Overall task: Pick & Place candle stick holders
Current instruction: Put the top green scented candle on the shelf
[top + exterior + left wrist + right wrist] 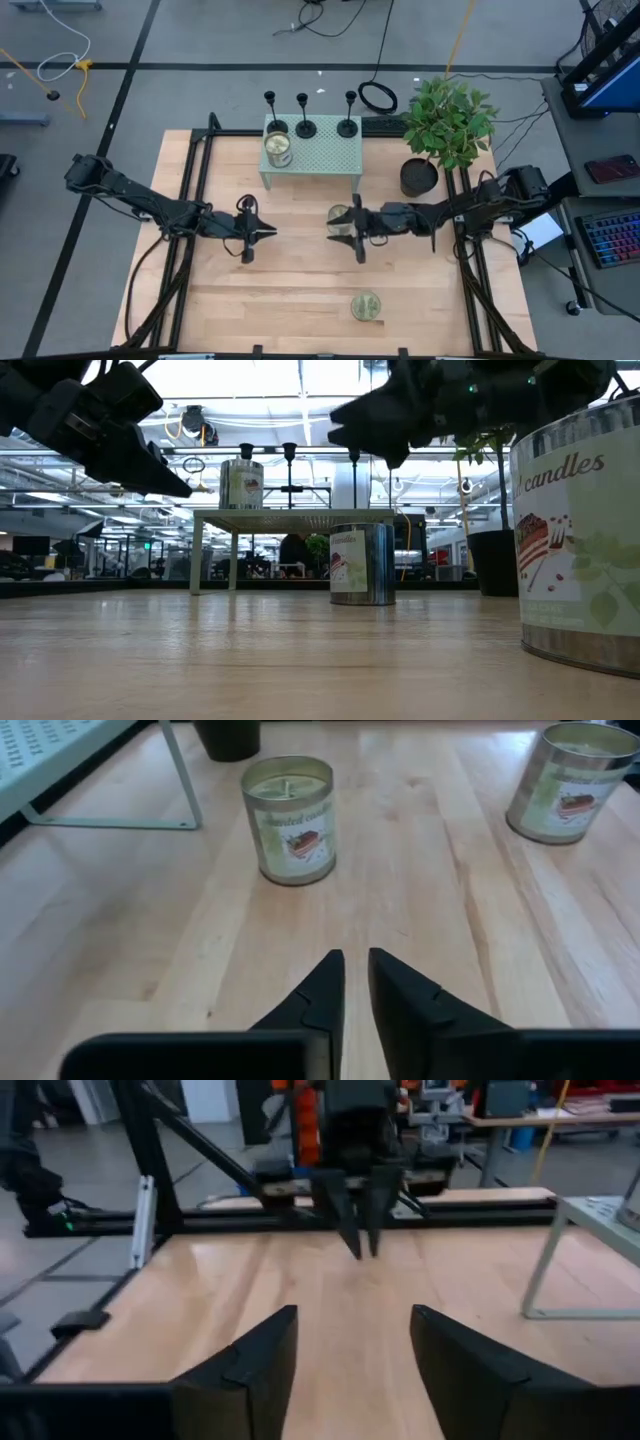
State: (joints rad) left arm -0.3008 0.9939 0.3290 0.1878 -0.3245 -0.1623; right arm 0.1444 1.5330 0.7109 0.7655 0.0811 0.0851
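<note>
Near candle tin [580, 540]: largest thing in the low view, standing on the wooden surface [300, 290] well short of the green shelf [312, 150]; not a task item, best left alone.

Left gripper [272, 232]: hovering over the surface on the near side of the shelf, fingers almost touching, holding nothing; idle, fine to keep parked.

Right gripper [333, 224]: facing the left one, also near side of the shelf, jaws about half open and empty; likely the arm for the pick.

Middle tin [342, 218]: just beside the right gripper, between it and the shelf; worth lifting clear before travelling.

Shelf tin [278, 148]: on the shelf's left part, close to the leftmost holder; risk of a knock.

Candle stick holders [306, 113]: three in a row along the shelf's far edge, upright, apart from each other, untouched.

Advice for the step: rise above shelf height, approach the rightmost holder [348, 112] first, close on the thin stem low near the base, lift straight up to avoid tipping.

Plant pot [420, 176]: right of the shelf, leaves overhanging; elbow clearance needed.
</note>
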